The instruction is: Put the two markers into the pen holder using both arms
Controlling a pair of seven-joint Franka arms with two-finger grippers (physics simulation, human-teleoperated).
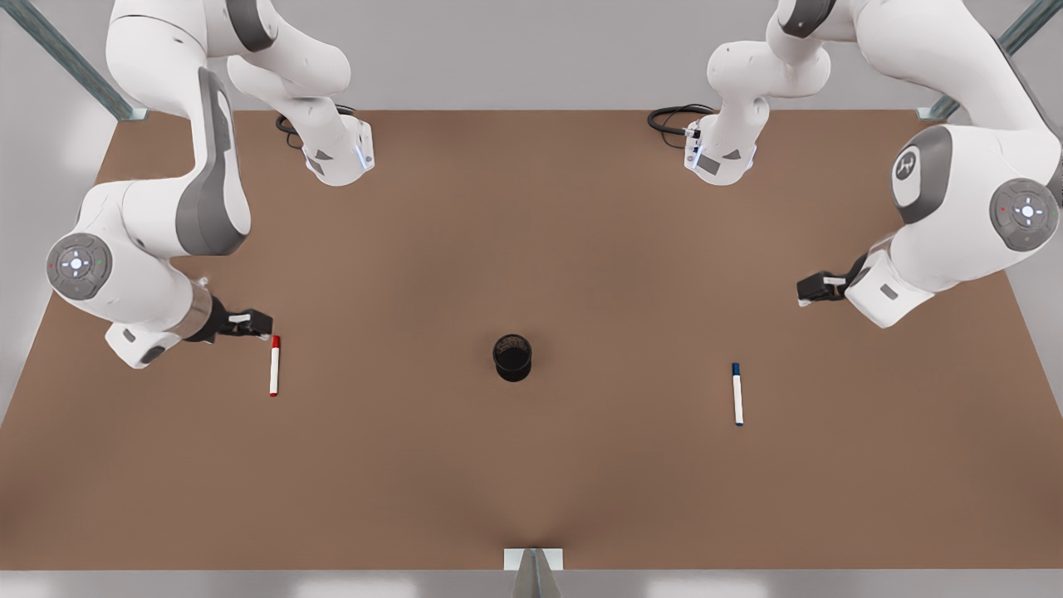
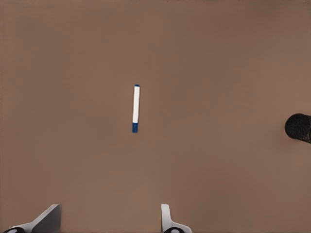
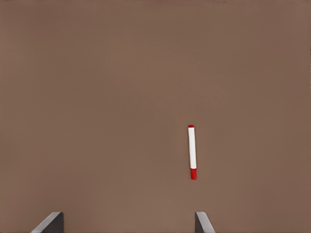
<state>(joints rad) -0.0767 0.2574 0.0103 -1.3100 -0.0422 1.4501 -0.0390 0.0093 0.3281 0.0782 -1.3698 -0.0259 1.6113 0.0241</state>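
**A:** Where do your arms stand?

**B:** Your left gripper [image 1: 818, 287] hangs over the table [image 1: 531, 482] on the front view's right, its arm bent at the elbow and reaching inward. Its fingers [image 2: 167, 221] are spread wide, holding nothing. The blue marker [image 1: 737, 394] lies flat on the table nearer the camera than that gripper, well apart from it.

**A:** And the other?

**B:** Your right gripper [image 1: 253, 322] is on the front view's left, arm folded low, the claw just beside the red marker [image 1: 274, 365] at its cap end. In the right wrist view its fingers [image 3: 203, 223] are parted, with nothing between them, and the red marker lies off to one side of the gap.

**A:** Anything you can't make out?

**B:** Only the fingertips show in each wrist view. The pen holder [image 1: 512, 357] is cut by the frame edge in the left wrist view. The right claw is not touching the red cap.

**A:** Count?

**B:** Two markers, one holder standing upright between them, two arms.
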